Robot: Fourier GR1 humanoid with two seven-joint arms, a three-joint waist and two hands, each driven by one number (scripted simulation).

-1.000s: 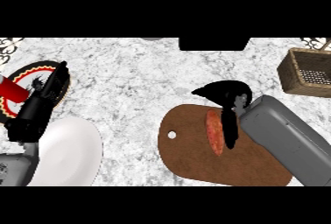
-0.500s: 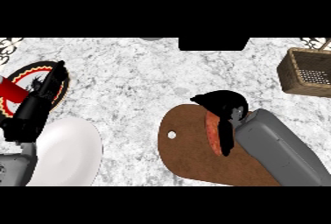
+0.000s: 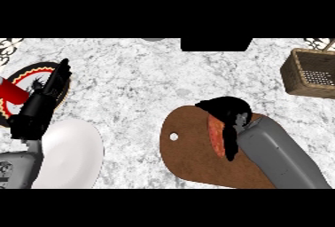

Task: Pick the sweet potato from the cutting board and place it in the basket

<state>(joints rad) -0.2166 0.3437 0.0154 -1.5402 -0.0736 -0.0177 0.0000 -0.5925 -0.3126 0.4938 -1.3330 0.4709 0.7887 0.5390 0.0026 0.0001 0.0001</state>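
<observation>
- Surface: white and grey marbled top; it carries everything you see listed here.
- Cutting board: brown, rounded, with a small hole near its left edge; it lies on the near right part of the surface.
- Sweet potato: orange-red, long, lying on the board's middle; you see only its left side, the rest is hidden under the right robot hand.
- Right robot hand: black, on a grey forearm that comes in from the near right; its fingers are still open over the sweet potato's far end, not yet closed on it, right down at the board.
- Basket: woven, brown, at the far right of the surface, partly cut off by the view's edge; well apart from the board.
- Left robot hand: black, at the left side, fingers straight and together, pointing far; it holds nothing and rests there.
- Patterned plate: round, dark rim with a light band, at the far left, partly behind the left robot hand.
- Red thing: on the patterned plate; you cannot tell what it is.
- White plate: plain, at the near left, just beside the left forearm.
</observation>
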